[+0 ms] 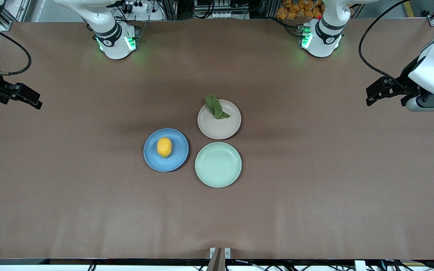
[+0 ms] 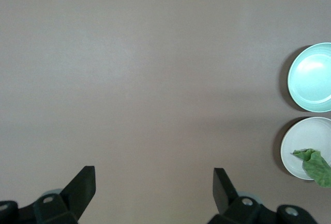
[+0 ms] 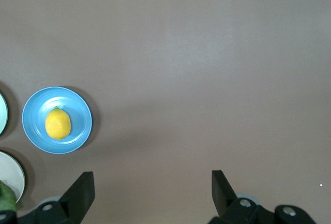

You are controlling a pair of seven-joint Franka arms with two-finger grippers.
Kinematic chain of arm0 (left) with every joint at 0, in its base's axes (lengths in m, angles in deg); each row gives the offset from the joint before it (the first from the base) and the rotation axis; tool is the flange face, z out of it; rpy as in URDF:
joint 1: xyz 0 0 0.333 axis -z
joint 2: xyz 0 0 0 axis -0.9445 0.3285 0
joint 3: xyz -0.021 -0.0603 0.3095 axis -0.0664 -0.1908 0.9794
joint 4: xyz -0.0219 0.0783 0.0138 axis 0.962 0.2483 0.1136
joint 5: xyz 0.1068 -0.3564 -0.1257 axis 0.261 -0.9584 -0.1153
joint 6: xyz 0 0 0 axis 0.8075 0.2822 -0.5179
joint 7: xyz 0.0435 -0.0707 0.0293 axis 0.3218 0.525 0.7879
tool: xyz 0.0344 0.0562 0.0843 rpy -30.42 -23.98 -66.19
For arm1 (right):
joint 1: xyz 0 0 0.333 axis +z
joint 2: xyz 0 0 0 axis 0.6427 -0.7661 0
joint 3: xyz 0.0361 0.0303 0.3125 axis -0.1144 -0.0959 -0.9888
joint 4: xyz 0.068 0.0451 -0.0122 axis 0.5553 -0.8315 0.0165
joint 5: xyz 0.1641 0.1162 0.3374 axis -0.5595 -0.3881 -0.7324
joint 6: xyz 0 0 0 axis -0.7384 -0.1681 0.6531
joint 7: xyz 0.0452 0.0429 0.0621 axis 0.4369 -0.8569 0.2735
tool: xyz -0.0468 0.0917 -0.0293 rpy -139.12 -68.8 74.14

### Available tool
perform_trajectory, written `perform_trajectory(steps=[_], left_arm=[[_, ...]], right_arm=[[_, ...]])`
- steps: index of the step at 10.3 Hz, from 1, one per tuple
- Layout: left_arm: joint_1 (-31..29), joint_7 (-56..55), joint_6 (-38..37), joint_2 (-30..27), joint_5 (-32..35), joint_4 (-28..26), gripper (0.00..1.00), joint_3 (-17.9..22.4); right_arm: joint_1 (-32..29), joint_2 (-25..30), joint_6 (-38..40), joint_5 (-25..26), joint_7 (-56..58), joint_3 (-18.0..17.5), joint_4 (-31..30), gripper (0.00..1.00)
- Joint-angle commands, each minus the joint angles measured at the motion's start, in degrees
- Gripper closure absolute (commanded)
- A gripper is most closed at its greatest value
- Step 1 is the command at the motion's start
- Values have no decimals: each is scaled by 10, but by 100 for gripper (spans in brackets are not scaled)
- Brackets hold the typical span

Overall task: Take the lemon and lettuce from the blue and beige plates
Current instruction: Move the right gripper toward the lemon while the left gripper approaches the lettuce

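— Where was everything?
— Lemon (image 1: 164, 146) sat on the blue plate (image 1: 177, 158), lettuce (image 1: 216, 107) on the beige plate (image 1: 224, 128). Left gripper (image 2: 154, 185) and right gripper (image 3: 152, 188) hovered spread over bare table.
— Risk?
— I feared the lemon rolling, the leaf slipping.

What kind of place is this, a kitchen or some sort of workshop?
Most likely a robotics lab, not a kitchen. Two white arms are bolted along one edge of a brown table, cables and equipment racks stand at its edge, and only test props sit out: a lemon and lettuce on plates.
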Motion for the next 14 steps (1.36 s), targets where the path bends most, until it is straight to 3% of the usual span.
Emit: perform_trajectory(steps=[1,8,11,14], left_arm=[[-4,18,-1,4,1,11,0,-3],[12,8,-1,23,-7,11,0,-5],[14,-75,0,34,-100,10,0,-4],[29,-103,-1,45,-104,5,0,-10]], right_arm=[[2,-5,5,-9,-1,0,6,0],[5,-30,-24,-10,-51,-47,-3,0],[5,-38,-55,-10,-102,-72,-20,0],[5,-53,-86,-10,-165,-110,-34,0]])
